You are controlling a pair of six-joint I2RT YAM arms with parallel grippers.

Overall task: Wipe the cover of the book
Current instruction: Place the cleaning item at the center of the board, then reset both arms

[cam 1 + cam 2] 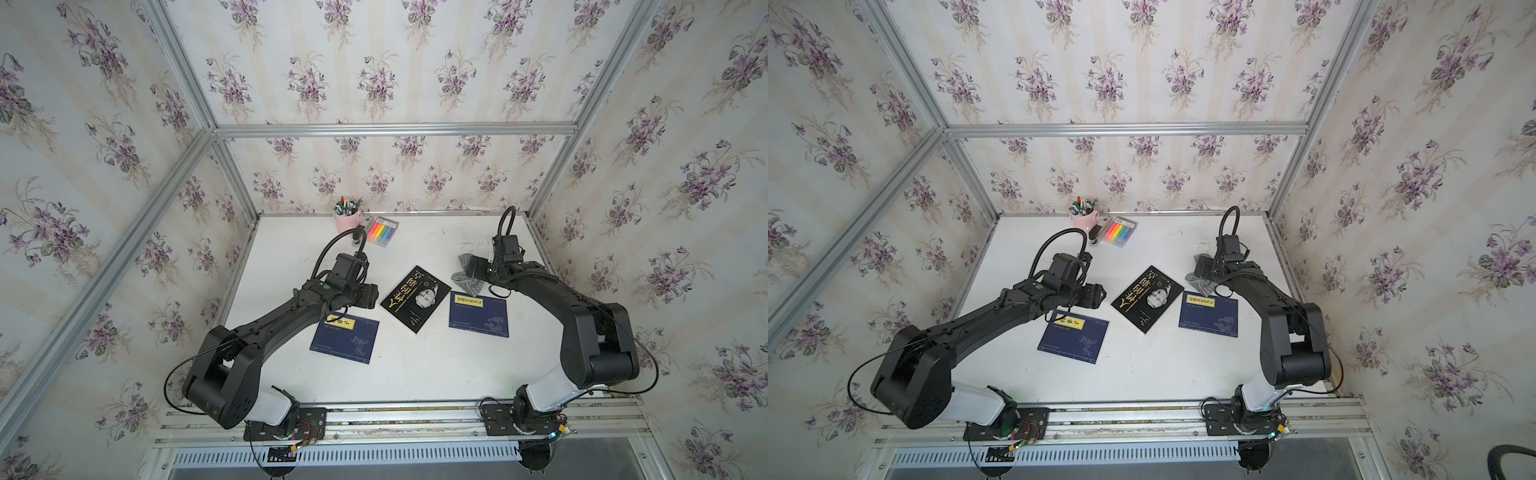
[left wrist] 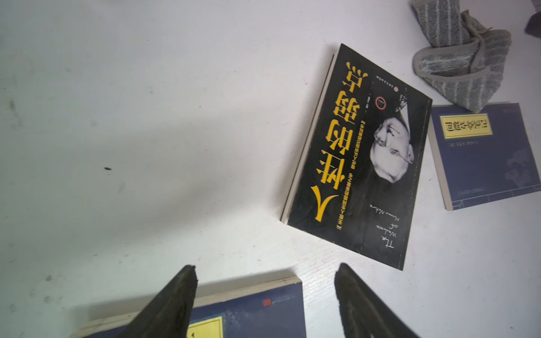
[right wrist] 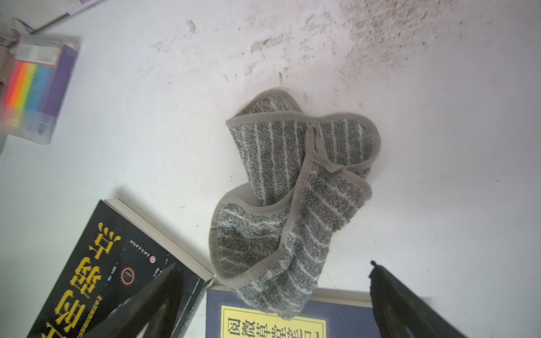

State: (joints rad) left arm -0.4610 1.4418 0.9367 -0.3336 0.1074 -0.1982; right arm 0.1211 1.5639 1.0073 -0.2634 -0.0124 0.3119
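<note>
— Right gripper [image 3: 274, 263] first: its fingers are spread wide and hold nothing. Where is the cloth?
— Crumpled on the table [image 3: 146, 131]. The cloth [image 3: 292, 190] lies between those spread fingers and just ahead of them, and neither finger touches it as far as I can see. Its nearest corner droops onto a blue book [image 3: 345, 319] right under the gripper.
— And the left gripper [image 2: 265, 265]?
— Open too, and empty. It hangs over the corner of a second blue book [image 2: 257, 310].
— Which book is meant to be wiped?
— My guess is the black book [image 2: 360, 158] with yellow lettering, since it sits between the two grippers. It lies flat, cover up, ahead of the left gripper and off to one side, and just beside the right one. The cloth comes close to its corner but is not on the cover.
— So how far along is the job?
— Hard to say. With the cloth off the cover and in neither grip, no wiping is under way. Either the wipe is finished or it is not yet begun, and these views don't settle it. I can't make out dust or smears on the cover either way.
— And if it isn't begun?
— Then everything is left: pinch the cloth, carry it over to the black cover and rub across it, perhaps with the left gripper steadying the book.
</note>
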